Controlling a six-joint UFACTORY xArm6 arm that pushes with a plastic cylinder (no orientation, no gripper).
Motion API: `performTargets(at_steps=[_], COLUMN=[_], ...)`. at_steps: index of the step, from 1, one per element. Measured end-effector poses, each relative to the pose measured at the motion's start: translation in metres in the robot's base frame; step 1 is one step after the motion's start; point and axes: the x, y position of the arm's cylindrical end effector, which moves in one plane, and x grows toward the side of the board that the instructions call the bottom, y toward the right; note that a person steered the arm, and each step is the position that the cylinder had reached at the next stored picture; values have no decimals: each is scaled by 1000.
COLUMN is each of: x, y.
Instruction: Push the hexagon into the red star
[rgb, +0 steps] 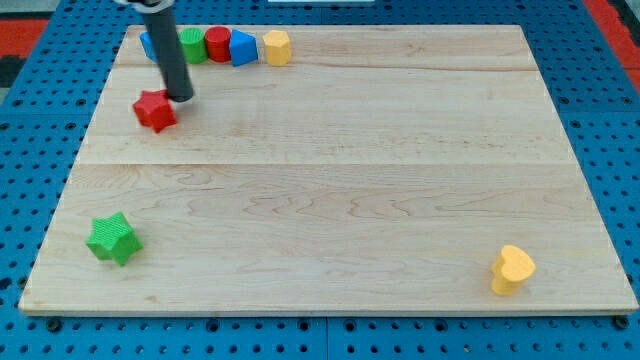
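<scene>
The red star (154, 110) lies on the wooden board near the view's top left. My tip (181, 98) rests just to the right of the star and a little above it, close to touching it. The yellow hexagon (277, 47) stands at the right end of a row of blocks along the board's top edge, well to the right of my tip. In that row are also a blue block (148, 44) partly hidden behind the rod, a green block (193, 45), a red block (218, 44) and another blue block (243, 48).
A green star (112, 238) lies near the board's bottom left. A yellow heart (512, 269) lies near the bottom right. The wooden board (340, 190) sits on a blue pegboard table.
</scene>
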Motion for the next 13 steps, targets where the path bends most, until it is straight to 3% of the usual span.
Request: performTargets(at_steps=[1,3,4,5,7,8,9,10,13], x=[-1,-60,-116,-152,-122,-139,-147,-98,-35], y=[-5,195,240,243,169,171,130,130,154])
